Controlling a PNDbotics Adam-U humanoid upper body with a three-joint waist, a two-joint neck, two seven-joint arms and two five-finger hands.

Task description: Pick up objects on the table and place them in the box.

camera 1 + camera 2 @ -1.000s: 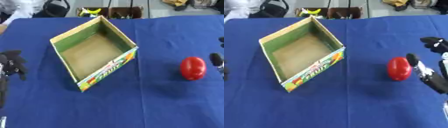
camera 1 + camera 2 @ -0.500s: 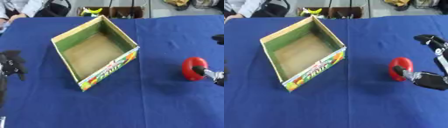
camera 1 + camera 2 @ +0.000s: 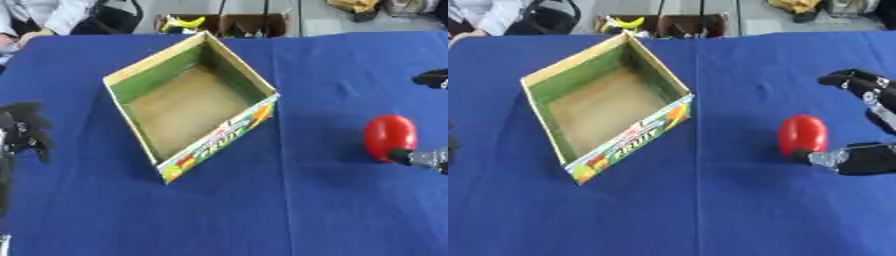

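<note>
On the right side of the desk (image 3: 710,210) lies our red object (image 3: 802,135), egg-shaped and well apart from the box (image 3: 605,107). Our right hand (image 3: 866,157) brackets it: the thumb touches its near end while the fingers (image 3: 859,82) arch open beyond, not yet closed, so we judge a grasp is being set up. The box sits open-topped and empty, ready to receive it. Our left hand (image 3: 24,132) idles at the left edge, fingers curled on nothing.
</note>
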